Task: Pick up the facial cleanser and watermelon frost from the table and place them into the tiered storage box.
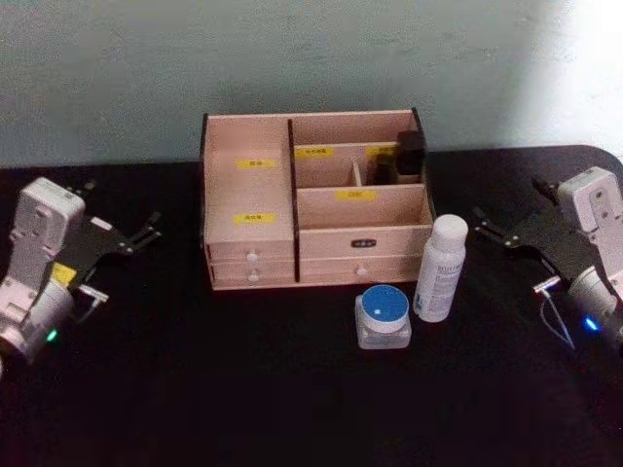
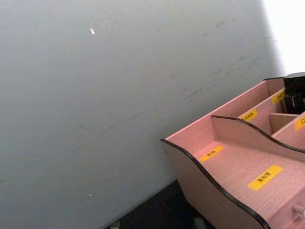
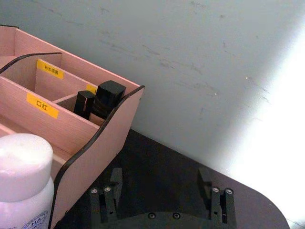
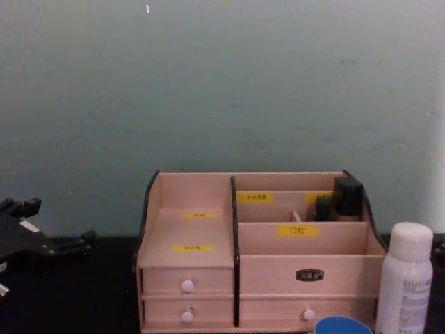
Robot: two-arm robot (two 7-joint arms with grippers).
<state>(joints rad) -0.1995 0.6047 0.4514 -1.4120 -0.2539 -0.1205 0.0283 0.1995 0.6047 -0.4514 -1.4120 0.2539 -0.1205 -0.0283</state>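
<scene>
The tiered storage box [image 1: 249,146] stands at the back centre of the black table, also seen in the left wrist view [image 2: 228,162], right wrist view [image 3: 95,148] and chest view [image 4: 188,202]. A white bottle, the facial cleanser [image 1: 441,268] [image 3: 24,176] [image 4: 407,278], stands upright by the box's front right corner. A small clear jar with a blue lid, which I take for the watermelon frost [image 1: 384,313] [image 4: 341,325], sits just left of the bottle. My left gripper [image 1: 154,226] hovers open left of the box. My right gripper [image 1: 479,224] [image 3: 160,174] is open right of the bottle.
Black items [image 1: 409,154] [image 3: 102,98] stand in the box's back right compartment. A grey-green wall [image 4: 222,83] rises right behind the table. Bare black tabletop [image 1: 243,389] stretches in front of the box and the two items.
</scene>
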